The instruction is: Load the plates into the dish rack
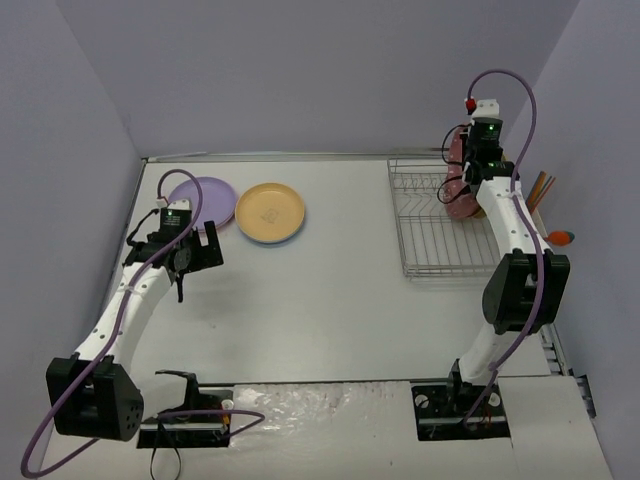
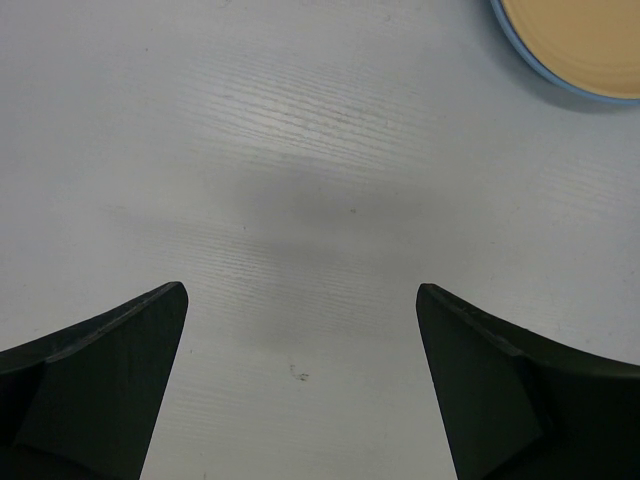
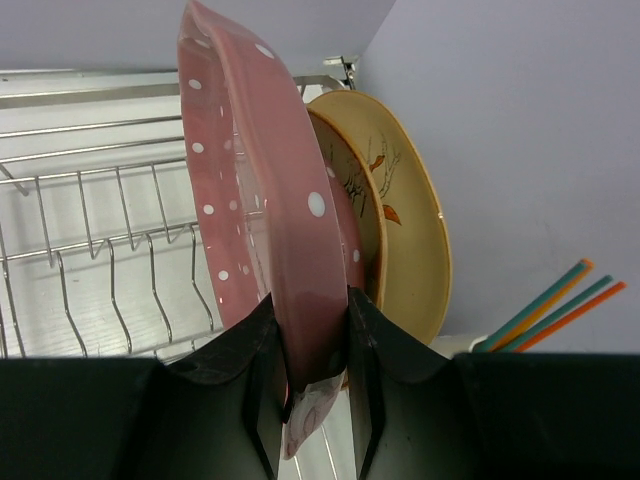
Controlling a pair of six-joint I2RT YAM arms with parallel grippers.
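Note:
My right gripper is shut on the rim of a pink plate with white dots, held on edge over the right end of the silver wire dish rack. Just behind the pink plate a tan plate with a branch print stands upright in the rack. The top view shows the right gripper and the pink plate at the rack's far right corner. A lilac plate and a yellow-orange plate lie flat at the back left. My left gripper hovers open near them, nothing between its fingers.
Coloured sticks stand in a white caddy at the rack's right side, also visible from above. A small orange object lies right of the rack. Purple walls enclose the table at the back and both sides. The yellow-orange plate's blue rim shows ahead of the left gripper.

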